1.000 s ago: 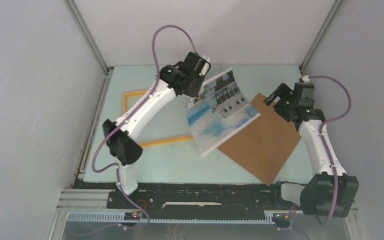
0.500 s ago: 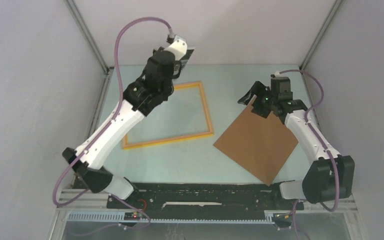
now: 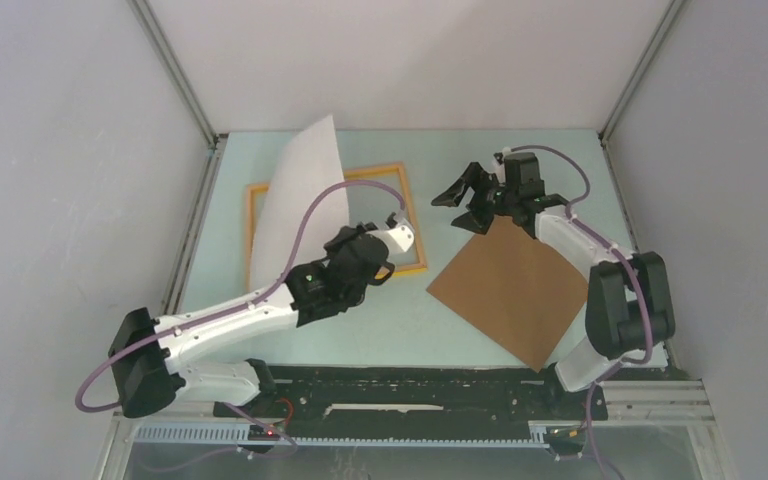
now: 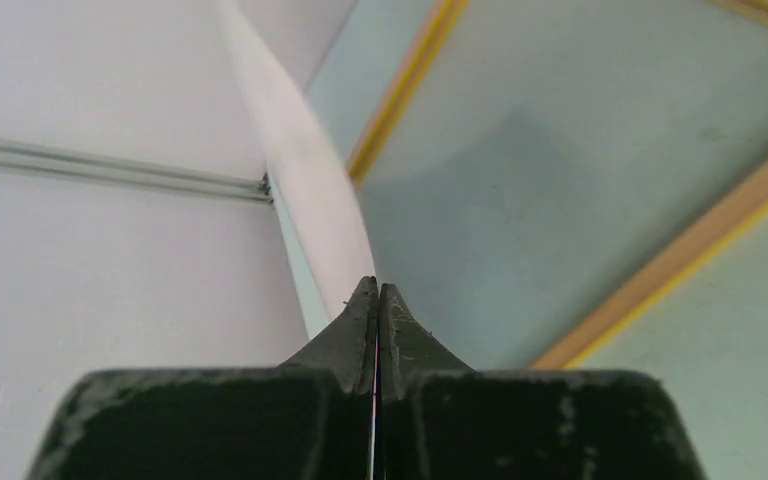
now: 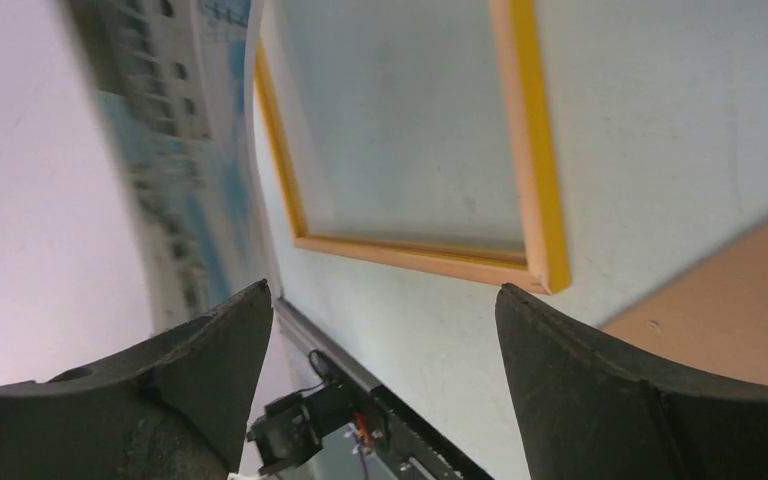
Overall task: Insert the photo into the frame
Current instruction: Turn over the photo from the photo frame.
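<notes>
The photo (image 3: 300, 195) stands curved over the left part of the frame, its plain white back toward the top camera. Its printed side shows in the right wrist view (image 5: 175, 170). My left gripper (image 3: 340, 248) is shut on the photo's lower edge, and the sheet rises from the closed jaws in the left wrist view (image 4: 305, 170). The frame (image 3: 416, 232), with its yellow-orange rim, lies flat on the table; it also shows in the left wrist view (image 4: 705, 235) and the right wrist view (image 5: 532, 150). My right gripper (image 3: 460, 203) is open and empty, to the right of the frame.
A brown backing board (image 3: 515, 282) lies flat on the right side, its back corner under my right gripper; it also shows in the right wrist view (image 5: 730, 300). White walls close in the left, back and right. A black rail (image 3: 410, 385) runs along the near edge.
My left arm has drawn back, and the photo now stands white side up over the frame's left part. My right gripper has shifted left, still open.
</notes>
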